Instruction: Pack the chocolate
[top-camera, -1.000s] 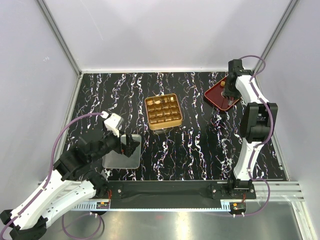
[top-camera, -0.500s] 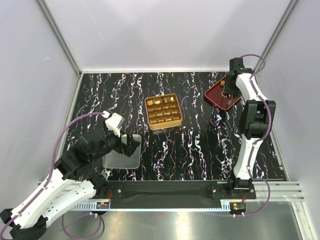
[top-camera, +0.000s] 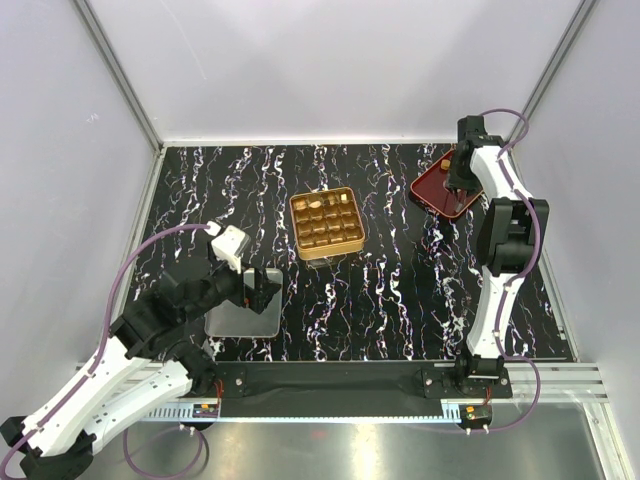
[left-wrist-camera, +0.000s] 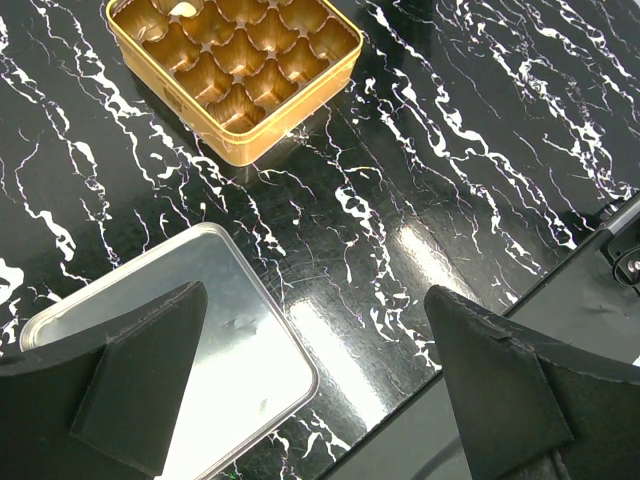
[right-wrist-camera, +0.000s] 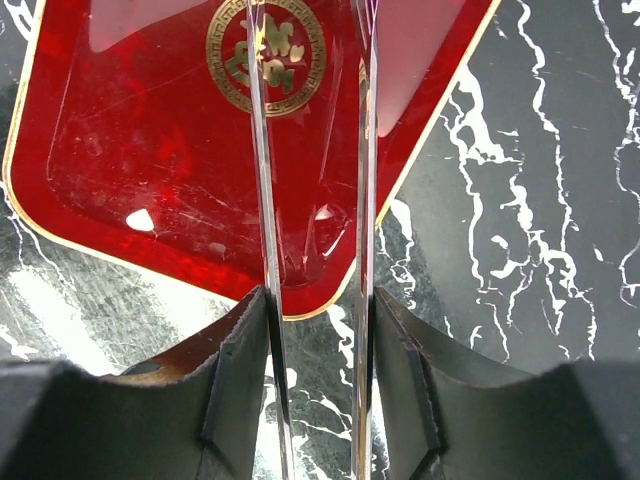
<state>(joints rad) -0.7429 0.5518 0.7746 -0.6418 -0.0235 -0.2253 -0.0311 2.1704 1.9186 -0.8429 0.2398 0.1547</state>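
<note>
The gold tin (top-camera: 326, 222) with its grid stands mid-table and holds a few chocolate pieces (top-camera: 314, 206) in its far row. One pale piece (left-wrist-camera: 183, 8) shows in the tin (left-wrist-camera: 235, 70) in the left wrist view. A golden piece (top-camera: 445, 164) lies on the dark red tray (top-camera: 432, 192) at the back right. My right gripper (top-camera: 459, 188) hangs over this tray (right-wrist-camera: 150, 150), shut on metal tweezers (right-wrist-camera: 262, 200) whose two blades stand apart with nothing between them. My left gripper (top-camera: 262, 292) is open and empty over a silver lid (top-camera: 243, 306).
The silver lid (left-wrist-camera: 200, 340) lies flat near the table's front left, partly under my left fingers (left-wrist-camera: 140, 380). White walls close in the black marbled table on three sides. A black rail (top-camera: 330, 378) runs along the near edge.
My right gripper with the tweezers has shifted slightly toward the back over the red tray. The left arm has barely moved.
</note>
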